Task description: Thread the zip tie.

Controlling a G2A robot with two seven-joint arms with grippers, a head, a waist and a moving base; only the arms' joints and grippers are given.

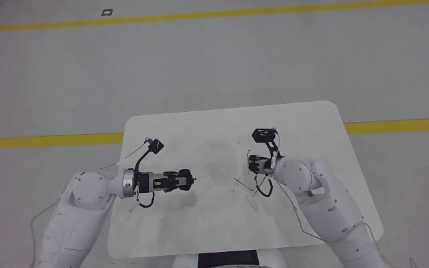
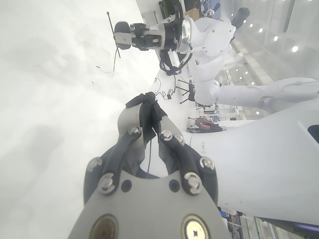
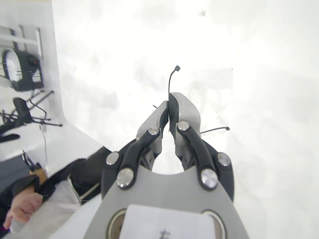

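My right gripper (image 3: 169,98) is shut on a thin black zip tie (image 3: 170,80). The tie's strip rises from the fingertips and ends in its small square head. In the left wrist view the same gripper (image 2: 117,37) holds the tie (image 2: 111,27) above the white table, with the tail hanging below the fingers. My left gripper (image 2: 149,98) is shut, and its black pads are frayed at the tips. A thin black strand runs back between its fingers; I cannot tell what it is. From above, the left gripper (image 1: 190,178) faces the right gripper (image 1: 257,169) across a gap.
A second black zip tie (image 3: 215,130) lies loose on the white table (image 1: 221,127) beside my right gripper, also visible from above (image 1: 242,184). A tiny dark scrap (image 2: 92,83) lies nearby. The table's front edge is close behind both arms.
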